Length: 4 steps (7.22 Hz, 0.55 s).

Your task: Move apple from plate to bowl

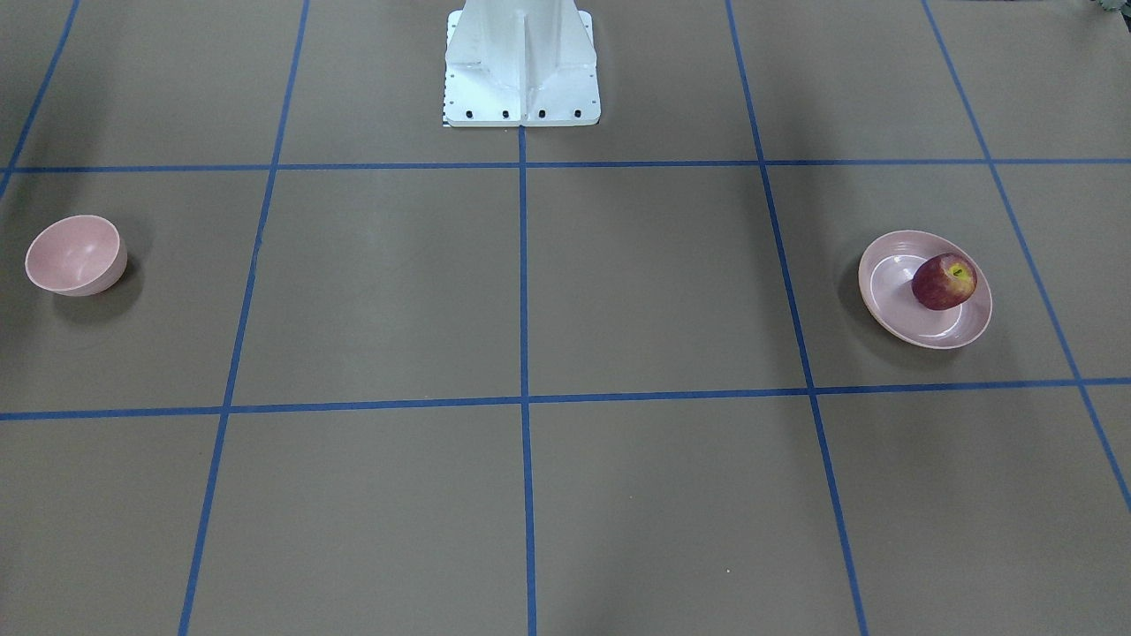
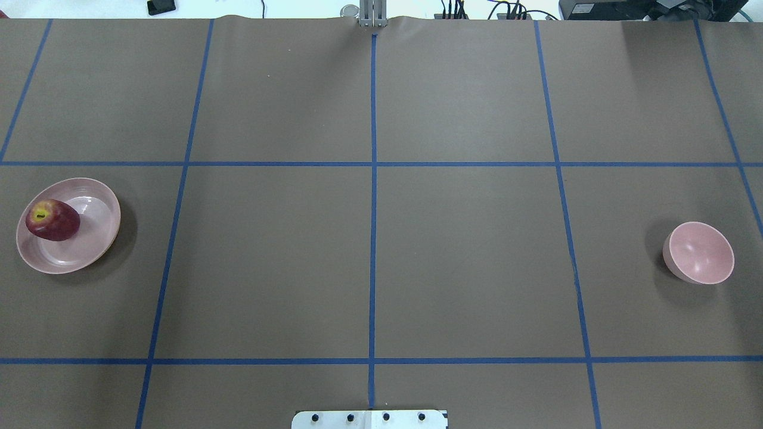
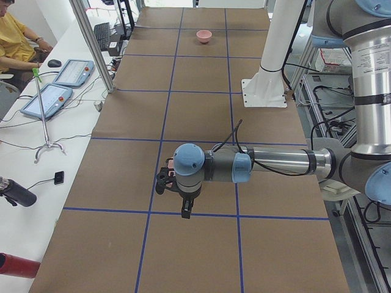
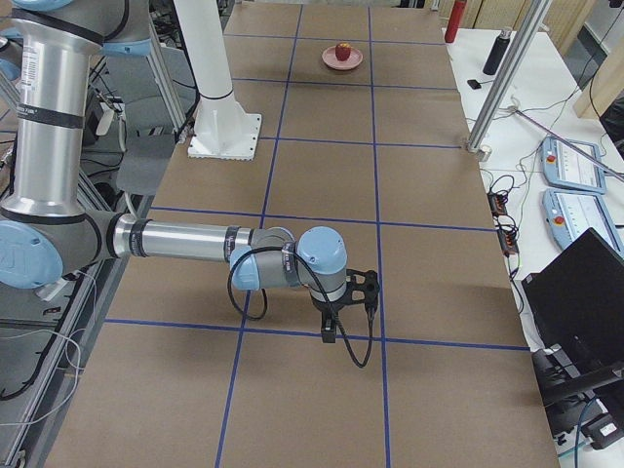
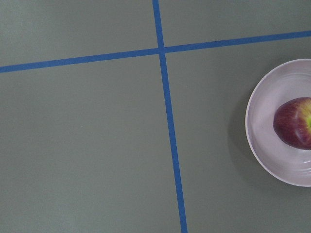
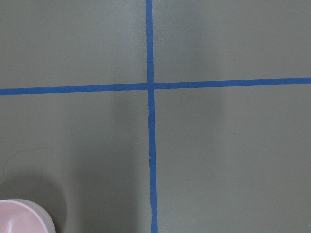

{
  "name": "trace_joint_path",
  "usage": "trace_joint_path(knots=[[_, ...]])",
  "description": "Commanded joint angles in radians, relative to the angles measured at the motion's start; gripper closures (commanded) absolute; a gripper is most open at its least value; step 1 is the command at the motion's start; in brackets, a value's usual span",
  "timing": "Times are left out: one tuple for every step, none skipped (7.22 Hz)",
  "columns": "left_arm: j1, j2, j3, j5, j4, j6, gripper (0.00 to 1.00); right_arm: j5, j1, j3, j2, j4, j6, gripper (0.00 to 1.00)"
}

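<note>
While apple (image 2: 52,220) sits on plate (image 2: 90,241), left arm (image 3: 281,162) reaches level.

The left arm (image 3: 275,162) and right arm (image 4: 185,239) are silver tubes joined by grey housings with round pale blue caps. A thin black cable (image 4: 232,279) loops at each wrist. The left gripper (image 3: 185,212) and right gripper (image 4: 329,334) are black. Black bolts (image 1: 505,114) line the white pedestal (image 1: 521,53) foot.
</note>
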Motion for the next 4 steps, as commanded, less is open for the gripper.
trace_joint_path(knots=[[-0.002, 0.006, -0.008, 0.003, -0.017, 0.003, 0.02, 0.0, 0.0, 0.0, 0.001, 0.0, 0.0, 0.0], [0.0, -0.004, -0.011, 0.002, -0.015, -0.003, 0.02, 0.0, 0.0, 0.002, 0.003, 0.0, 0.0, 0.0], [0.0, -0.007, -0.015, 0.003, -0.015, -0.002, 0.02, 0.002, 0.0, 0.008, 0.009, 0.0, 0.0, 0.0], [0.0, -0.012, -0.019, 0.008, -0.017, 0.003, 0.02, 0.012, -0.006, 0.027, 0.018, 0.0, -0.002, 0.0]])
